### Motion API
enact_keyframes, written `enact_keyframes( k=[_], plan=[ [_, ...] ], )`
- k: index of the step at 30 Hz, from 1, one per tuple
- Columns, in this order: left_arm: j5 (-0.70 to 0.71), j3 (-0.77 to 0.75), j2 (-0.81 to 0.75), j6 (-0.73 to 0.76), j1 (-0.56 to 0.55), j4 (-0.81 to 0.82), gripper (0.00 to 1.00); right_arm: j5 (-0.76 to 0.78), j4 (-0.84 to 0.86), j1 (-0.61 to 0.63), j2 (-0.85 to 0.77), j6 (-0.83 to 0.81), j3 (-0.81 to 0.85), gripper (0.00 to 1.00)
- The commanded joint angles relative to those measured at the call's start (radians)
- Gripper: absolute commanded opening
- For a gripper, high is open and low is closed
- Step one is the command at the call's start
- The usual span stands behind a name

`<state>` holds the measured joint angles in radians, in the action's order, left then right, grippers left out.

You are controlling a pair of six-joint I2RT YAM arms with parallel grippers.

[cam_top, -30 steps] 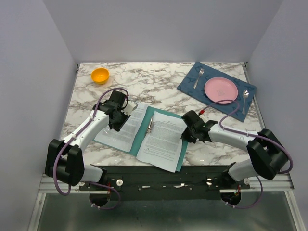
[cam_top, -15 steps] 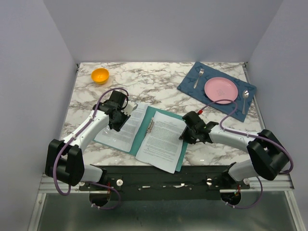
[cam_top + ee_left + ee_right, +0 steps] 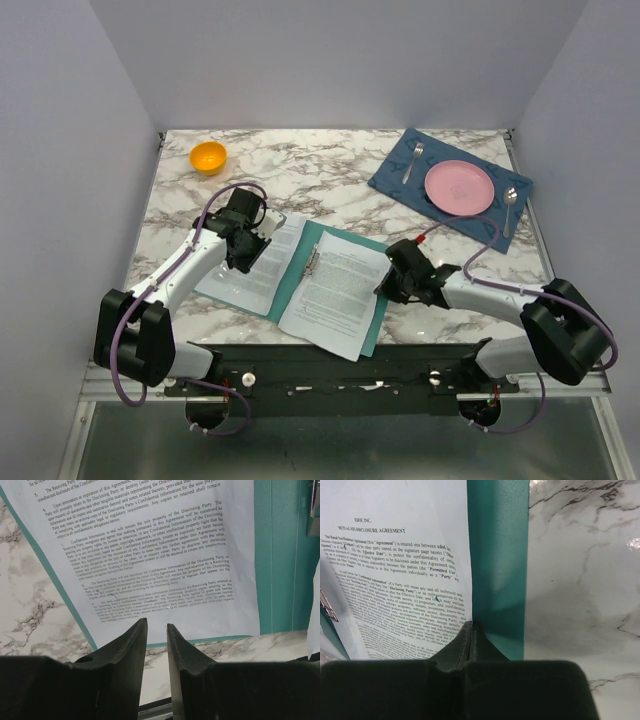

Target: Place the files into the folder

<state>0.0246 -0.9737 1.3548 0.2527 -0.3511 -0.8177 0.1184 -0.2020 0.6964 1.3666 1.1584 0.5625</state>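
Left arm: reaches far and inward from its base, with the left gripper (image 3: 247, 240) over the left sheet (image 3: 253, 272).
Left jaws: a narrow gap, with nothing seen between them; in the wrist view the printed page lies just beyond the tips.
Right arm: lies low across the tabletop (image 3: 320, 175) from the right, with the right gripper (image 3: 398, 284) at the right edge of the right sheet (image 3: 335, 295).
Right jaws: pressed together, with their tips where the page meets the teal strip; I cannot tell whether they pinch anything.
Change: the right gripper has shifted nearer since a second ago. The right sheet has slid slightly nearer, baring more teal at its far end. The left arm has not moved.
Folder (image 3: 338, 237): lies open and flat near the middle of the near edge, between the two arms.
Files: one sheet is on each flap.
Long axis: the sheets and the spine run near to far, with their far ends leaning right. The right sheet's heading is at its far end.
Near corner: the right sheet reaches past the tabletop's near edge.
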Motion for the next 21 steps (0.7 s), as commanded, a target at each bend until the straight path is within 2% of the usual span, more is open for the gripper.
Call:
enact_keyframes(
  k=[1,8,15,21],
  plan=[
    [-0.023,-0.011,-0.016,-0.012,-0.005,-0.017,0.38,0.041,-0.135,0.005,-0.029,0.027,-0.084,0.00],
    [-0.023,-0.011,-0.005,-0.006,-0.005,-0.018,0.38,0.138,-0.185,0.005,-0.124,0.054,-0.093,0.01],
    [-0.023,-0.011,-0.002,-0.010,-0.005,-0.017,0.38,0.125,-0.178,0.005,-0.032,-0.011,-0.007,0.00],
    [-0.022,-0.003,-0.014,-0.007,-0.005,-0.015,0.37,0.135,-0.180,0.005,-0.021,-0.011,0.039,0.00]
  ],
)
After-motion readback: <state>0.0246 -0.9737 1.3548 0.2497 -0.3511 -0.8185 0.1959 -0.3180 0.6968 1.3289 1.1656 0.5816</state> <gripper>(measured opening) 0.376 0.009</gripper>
